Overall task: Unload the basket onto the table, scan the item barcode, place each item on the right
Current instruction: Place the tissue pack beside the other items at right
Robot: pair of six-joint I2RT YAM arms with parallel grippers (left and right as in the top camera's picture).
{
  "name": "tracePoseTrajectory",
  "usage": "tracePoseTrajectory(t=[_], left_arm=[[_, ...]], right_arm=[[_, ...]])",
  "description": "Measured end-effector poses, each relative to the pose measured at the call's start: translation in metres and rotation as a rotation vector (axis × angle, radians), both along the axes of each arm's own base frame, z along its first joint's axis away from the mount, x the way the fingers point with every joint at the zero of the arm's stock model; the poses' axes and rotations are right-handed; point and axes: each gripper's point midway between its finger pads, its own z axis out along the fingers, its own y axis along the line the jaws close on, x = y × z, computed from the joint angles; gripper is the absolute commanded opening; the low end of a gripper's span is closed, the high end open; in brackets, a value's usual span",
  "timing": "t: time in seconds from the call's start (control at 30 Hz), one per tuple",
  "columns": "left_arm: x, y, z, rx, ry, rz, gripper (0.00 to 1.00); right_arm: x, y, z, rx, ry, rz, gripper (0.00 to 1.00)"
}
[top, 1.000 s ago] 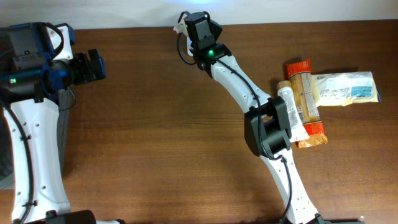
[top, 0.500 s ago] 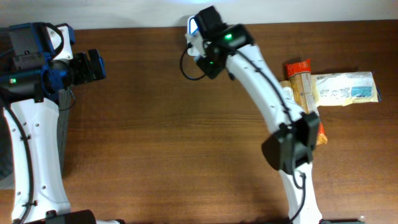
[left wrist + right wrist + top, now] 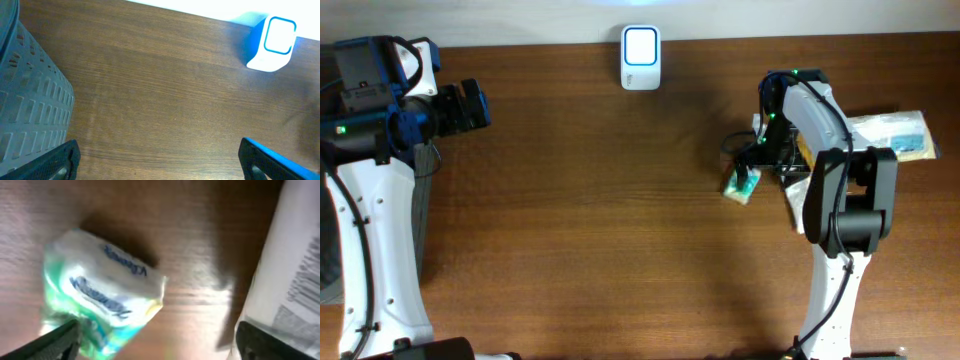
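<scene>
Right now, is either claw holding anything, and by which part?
Nothing is held. The right claw is open above the tissue pack lying on the table; the left claw is open too.

Bare table (image 3: 590, 220) mid-scene; packets (image 3: 895, 140) crowd the right side.

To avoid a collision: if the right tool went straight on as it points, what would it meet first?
Likely the tissue packet on the table, under the open right tool; depth is unclear.
</scene>
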Motion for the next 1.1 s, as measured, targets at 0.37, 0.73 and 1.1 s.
tracePoseTrajectory(t=[0.37, 0.73, 1.1], left_arm=[[0.000, 0.000, 0.000, 0.000, 0.000, 0.000, 0.99], [0.000, 0.000, 0.000, 0.000, 0.000, 0.000, 0.99], [0.000, 0.000, 0.000, 0.000, 0.000, 0.000, 0.99]], right_arm=[[0.002, 0.090, 0.277, 0.264, -0.724, 0.159, 0.58], [-0.004, 0.074, 0.010, -0.045, -0.263, -0.177, 0.12], [0.004, -0.034, 0.008, -0.299, -0.296, -0.116, 0.32]])
